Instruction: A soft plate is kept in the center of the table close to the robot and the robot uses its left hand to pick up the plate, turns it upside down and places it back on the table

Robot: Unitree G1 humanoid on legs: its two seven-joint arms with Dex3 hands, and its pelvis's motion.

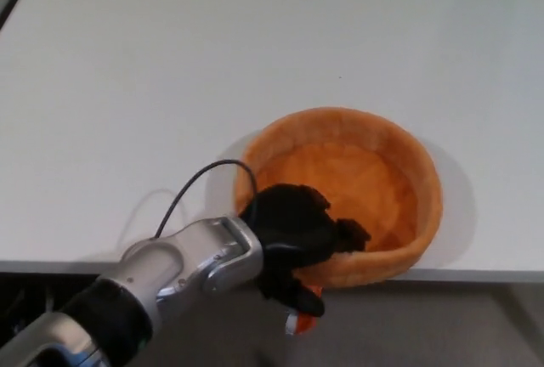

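Left hand (297, 235) clamped over near rim of orange plate (399, 172), rim pinched

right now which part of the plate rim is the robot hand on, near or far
The near rim, at the table's front edge: the left robot hand straddles the orange plate there.

One soft orange plate (374, 180), one black robot hand (297, 235) with fingers (350, 235) over its near rim, one white table (170, 70)
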